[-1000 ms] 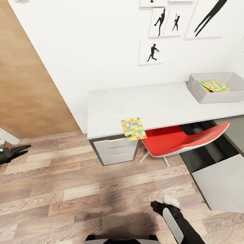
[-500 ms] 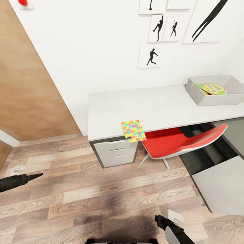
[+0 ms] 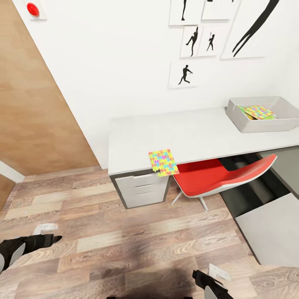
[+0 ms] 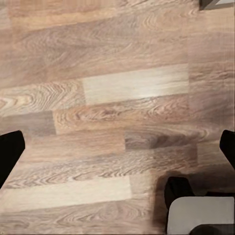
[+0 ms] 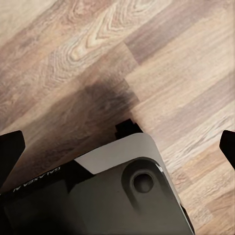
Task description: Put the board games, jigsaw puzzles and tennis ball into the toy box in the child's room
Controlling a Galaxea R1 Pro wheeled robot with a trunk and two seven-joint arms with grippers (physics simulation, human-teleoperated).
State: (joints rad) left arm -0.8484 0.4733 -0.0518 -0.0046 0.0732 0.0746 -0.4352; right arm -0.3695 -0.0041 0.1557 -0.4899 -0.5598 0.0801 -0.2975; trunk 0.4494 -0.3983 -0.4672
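From my head camera, 1 jigsaw puzzle (image 3: 163,162) lies at frame centre, overhanging the front edge of the table (image 3: 195,133). The toy box (image 3: 249,123) stands on the table at the right edge, with 1 more multicolour puzzle square (image 3: 258,111) inside it. 1 red chair (image 3: 220,176) sits under the table. 6 black silhouette prints (image 3: 183,74) hang on the wall. My left gripper (image 3: 53,239) hangs at lower left over the plank floor (image 3: 124,232); its fingers spread wide and empty in the wrist view. My right gripper (image 5: 117,147) is likewise wide apart, holding nothing.
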